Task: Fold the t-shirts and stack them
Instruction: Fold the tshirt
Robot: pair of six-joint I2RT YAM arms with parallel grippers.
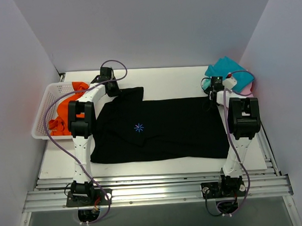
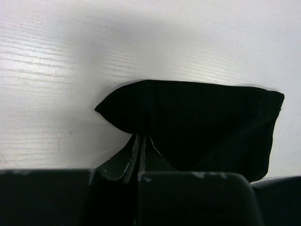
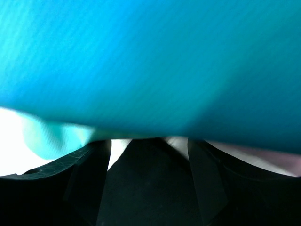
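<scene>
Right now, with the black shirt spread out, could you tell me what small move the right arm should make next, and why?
Probably close the right gripper on the far right edge of the black t-shirt. The left gripper is shut on its far left corner, while the right jaws stand open beside the teal t-shirt.

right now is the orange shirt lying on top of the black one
No, the orange shirt lies in the white basket, left of the black shirt.

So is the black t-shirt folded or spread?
Spread: the black t-shirt lies flat, one corner pinched by the left end effector.
</scene>
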